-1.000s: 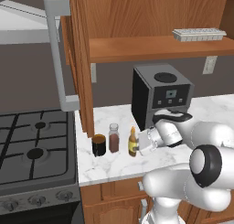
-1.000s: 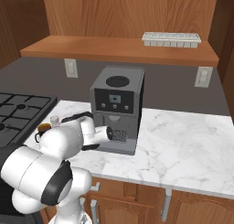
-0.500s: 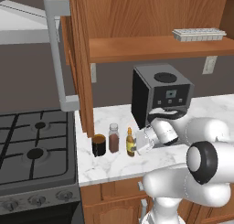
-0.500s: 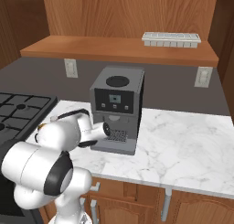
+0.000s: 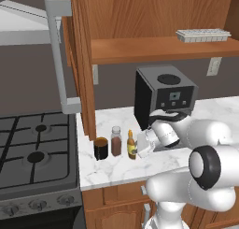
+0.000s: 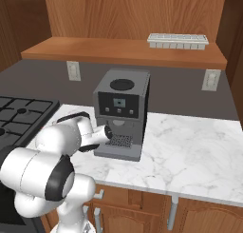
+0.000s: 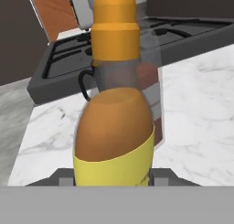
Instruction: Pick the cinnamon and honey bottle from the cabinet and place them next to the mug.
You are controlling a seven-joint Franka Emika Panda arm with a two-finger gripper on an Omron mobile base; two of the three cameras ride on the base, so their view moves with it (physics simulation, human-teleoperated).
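Note:
On the marble counter the dark mug (image 5: 101, 148) stands next to the stove. The cinnamon (image 5: 116, 140) stands upright just right of it. Right of the jar is the honey bottle (image 5: 131, 145), upright and at counter level, with my gripper (image 5: 138, 147) shut on its body from the right. In the hand view the honey bottle (image 7: 114, 127) is very close, between the jaws, with its orange tip up. The cinnamon (image 7: 148, 81) and the mug's handle (image 7: 84, 83) stand behind it. The cabinet (image 5: 154, 17) hangs above, with its shelf board (image 5: 158, 48).
A grey coffee machine (image 5: 163, 95) stands right behind my hand and shows too as the coffee machine (image 6: 121, 113). The stove (image 5: 35, 153) lies left of the mug. A white tray (image 5: 203, 34) rests on the shelf. The open cabinet door (image 5: 77, 60) hangs above the counter's left end.
My gripper has carried the honey bottle a little to the left, closer to the cinnamon. The mug and the cinnamon have stayed put.

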